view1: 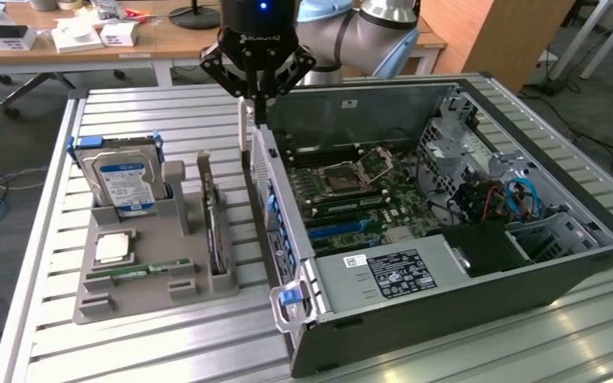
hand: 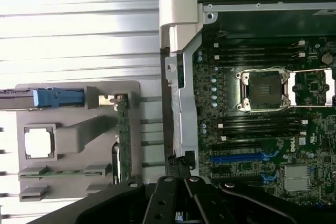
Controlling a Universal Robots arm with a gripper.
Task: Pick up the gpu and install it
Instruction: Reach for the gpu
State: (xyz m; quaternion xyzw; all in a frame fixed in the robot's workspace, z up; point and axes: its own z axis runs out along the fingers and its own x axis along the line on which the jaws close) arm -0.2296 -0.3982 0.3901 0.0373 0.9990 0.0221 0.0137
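Upper centre of the exterior view: gripper [view1: 255,94], black, pointing straight down, fingers pressed together with nothing between them. It hangs over the rear corner of the computer case [view1: 445,319], above the wall that faces the tray, well apart from the gpu.

Left of centre, exterior view: gpu [view1: 211,219], standing on its long edge in a slot of the grey tray [view1: 136,299], on the tray side nearest the case. Untouched. The wrist view shows its green board edge-on, in that slot.

Same tray, rear: hard drive [view1: 124,182], upright, blue label outward, blue-handled bracket around it.

Same tray, front: processor chip [view1: 112,247], flat in a square recess; memory stick [view1: 141,271], standing on its edge just in front of it.

Right half, exterior view: case lying open side up; motherboard [view1: 360,191] exposed, blue expansion slots [view1: 338,227] unoccupied.

Underneath everything: slatted metal table [view1: 157,112].
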